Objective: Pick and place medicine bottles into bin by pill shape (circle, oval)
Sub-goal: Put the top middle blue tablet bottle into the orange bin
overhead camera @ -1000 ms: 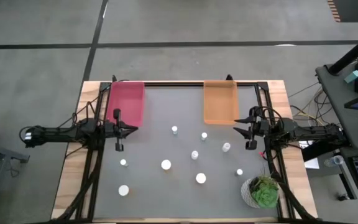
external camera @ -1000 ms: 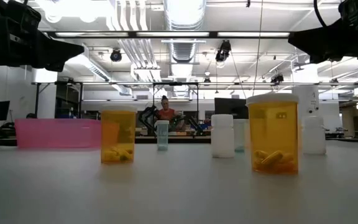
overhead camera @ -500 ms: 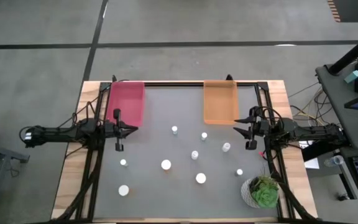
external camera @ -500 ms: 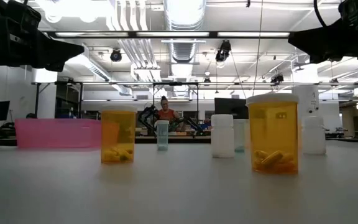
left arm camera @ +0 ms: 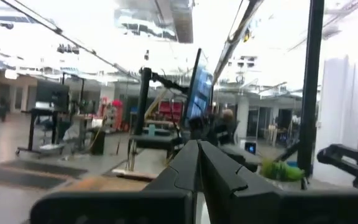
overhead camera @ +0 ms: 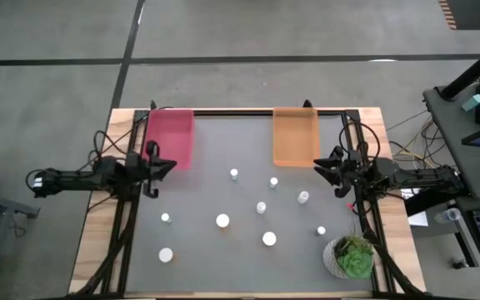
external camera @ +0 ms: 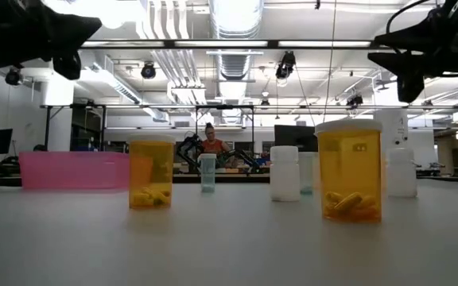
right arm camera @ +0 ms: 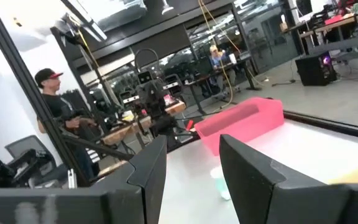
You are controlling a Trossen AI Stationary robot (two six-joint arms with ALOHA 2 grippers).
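Several small white-capped medicine bottles stand upright on the grey table top, among them one near the middle, one at the near left and one toward the right. In the low view two amber bottles stand nearest. My left gripper hovers at the table's left edge by the pink bin, shut and empty. My right gripper hovers at the right edge near the orange bin, open and empty.
A pink bin stands at the far left and an orange bin at the far right of the table. A green plant in a white pot stands at the near right corner. People show in the room beyond the table.
My left gripper has drawn back a little toward the table's left edge, and my right gripper has stayed about where it was. Both have turned about in the air. The bottles have stayed where they were.
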